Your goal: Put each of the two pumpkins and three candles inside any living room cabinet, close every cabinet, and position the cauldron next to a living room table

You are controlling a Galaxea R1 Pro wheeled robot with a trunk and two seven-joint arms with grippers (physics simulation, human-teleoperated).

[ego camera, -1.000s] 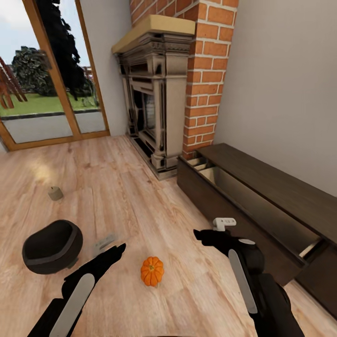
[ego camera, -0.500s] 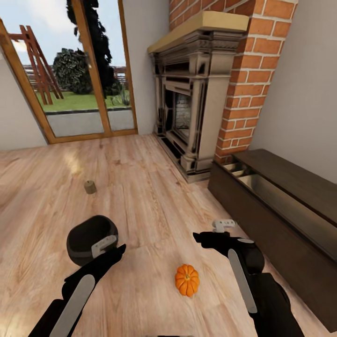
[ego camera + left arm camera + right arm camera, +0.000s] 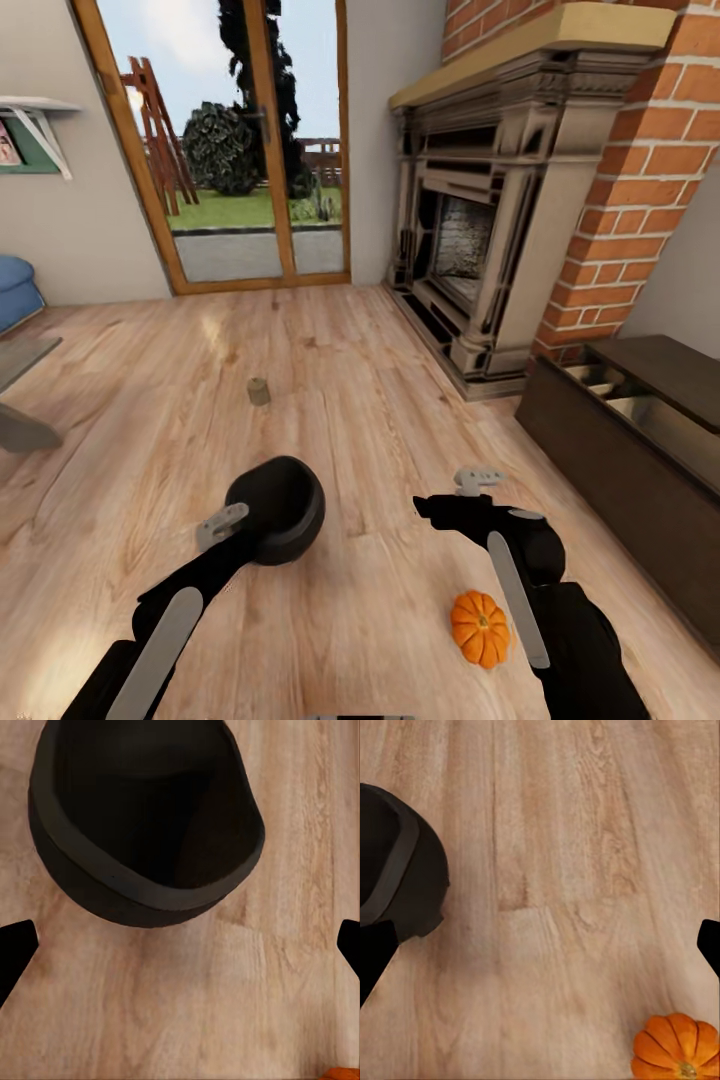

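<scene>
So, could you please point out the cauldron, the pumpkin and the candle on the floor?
cauldron (image 3: 285, 505): head view, inner wall of the bowl.
pumpkin (image 3: 479, 628): head view, ribbed orange body.
candle (image 3: 259, 392): head view, tan side.

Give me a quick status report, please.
Both tools open, empty. Cauldron tipped on floor by left tool; pumpkin beside right arm. Cabinet drawer open.

A pale wood plank floor runs back to a wood-framed glass door that looks out on grass and dark shrubs. An ornate fireplace with a tan mantel stands against a red brick chimney. A wall shelf hangs above a blue cushion.
</scene>
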